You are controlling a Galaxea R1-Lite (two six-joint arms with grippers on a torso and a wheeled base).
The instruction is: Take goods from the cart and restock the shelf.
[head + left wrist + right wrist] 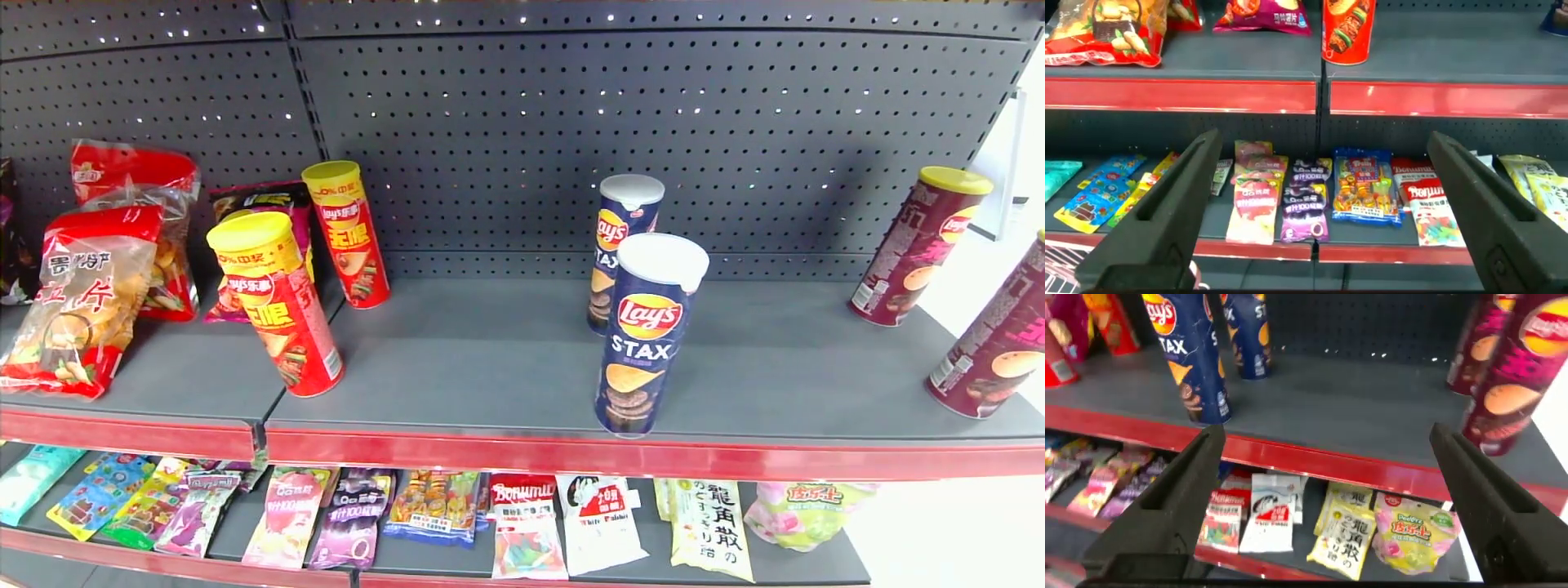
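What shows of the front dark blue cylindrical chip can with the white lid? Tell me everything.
The front dark blue cylindrical chip can is a tall cardboard-looking tube capped by a white plastic-looking lid. Its label bears a red-and-yellow logo and pictured chips. It stands upright and closed near the front edge of the grey upper shelf, touching nothing else. A matching can stands apart behind it.

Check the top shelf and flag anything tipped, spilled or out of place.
Nothing is tipped or spilled. The red cans, blue cans and maroon cans all stand upright in pairs. The only loose item is the front snack bag at the left. It leans rather than stands, with its bottom close to the shelf's red edge.
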